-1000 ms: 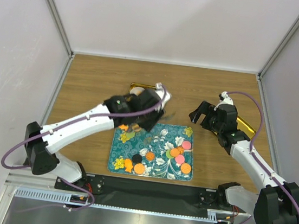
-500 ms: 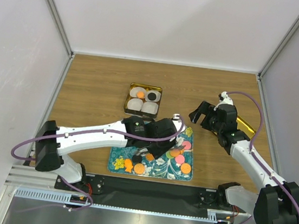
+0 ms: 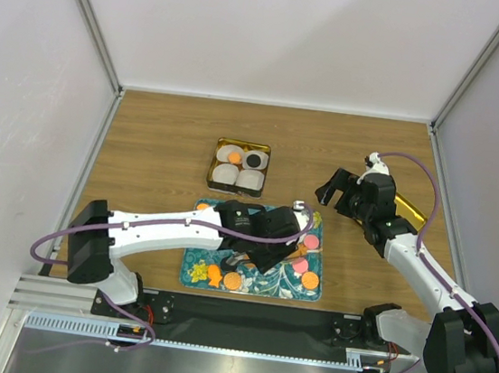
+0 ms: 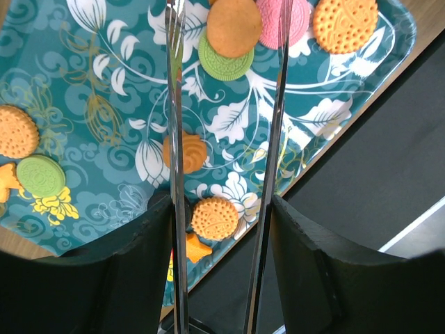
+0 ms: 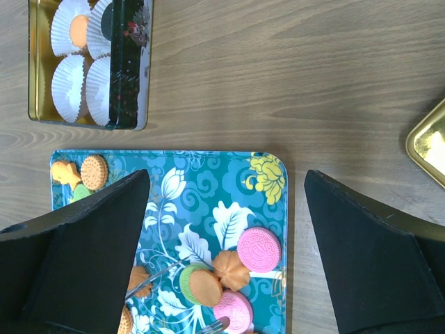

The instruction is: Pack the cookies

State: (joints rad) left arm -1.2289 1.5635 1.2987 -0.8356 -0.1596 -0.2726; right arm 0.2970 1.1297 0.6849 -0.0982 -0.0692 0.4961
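The left jaws stand apart, empty, astride the orange cookie (image 4: 235, 24) atop a green cookie (image 4: 224, 61). The right jaws, wide, hang farther off.

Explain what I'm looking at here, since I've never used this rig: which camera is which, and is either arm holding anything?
This is a two-armed robot bolted at the near edge of a table. The overhead picture shows both arms. The other two pictures come from a camera on each wrist. The left gripper, with long thin metal fingers, is open over the teal tray of cookies and holds nothing. The right gripper hangs open and empty to the right. Behind the tray is a gold tin with four white paper cups; two of them hold a cookie.
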